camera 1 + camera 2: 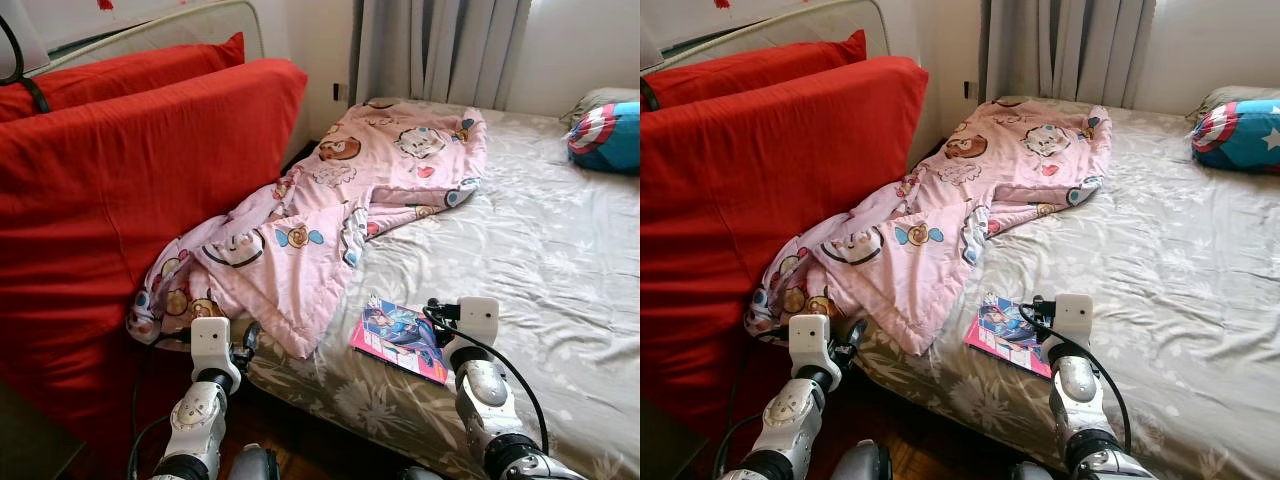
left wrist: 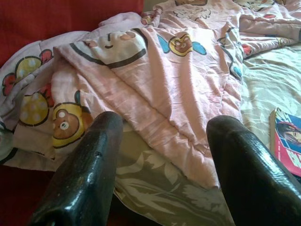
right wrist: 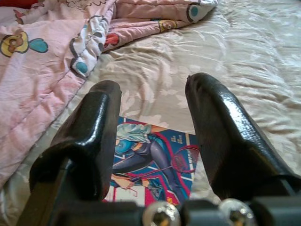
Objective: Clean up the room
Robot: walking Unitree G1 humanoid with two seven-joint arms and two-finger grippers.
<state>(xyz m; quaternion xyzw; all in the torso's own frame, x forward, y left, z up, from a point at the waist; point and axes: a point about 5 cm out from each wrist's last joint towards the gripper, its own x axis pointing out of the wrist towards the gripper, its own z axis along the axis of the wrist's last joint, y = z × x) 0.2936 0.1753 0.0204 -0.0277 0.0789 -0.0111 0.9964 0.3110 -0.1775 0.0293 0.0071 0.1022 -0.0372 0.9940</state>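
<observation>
A pink cartoon-print blanket (image 1: 340, 190) lies crumpled across the left side of the bed (image 1: 530, 240), with one corner hanging over the near edge. A colourful magazine (image 1: 398, 338) lies flat on the grey floral sheet near the bed's front edge. My left gripper (image 2: 162, 127) is open just short of the blanket's hanging corner, holding nothing. My right gripper (image 3: 153, 87) is open just above the magazine (image 3: 150, 165), its fingers apart over the cover without touching it.
A big red cushion or mattress (image 1: 120, 190) leans upright against the bed's left side. A star-shield pillow (image 1: 605, 135) sits at the far right of the bed. Grey curtains (image 1: 440, 50) hang behind. Dark wooden floor (image 1: 310, 440) shows below the bed edge.
</observation>
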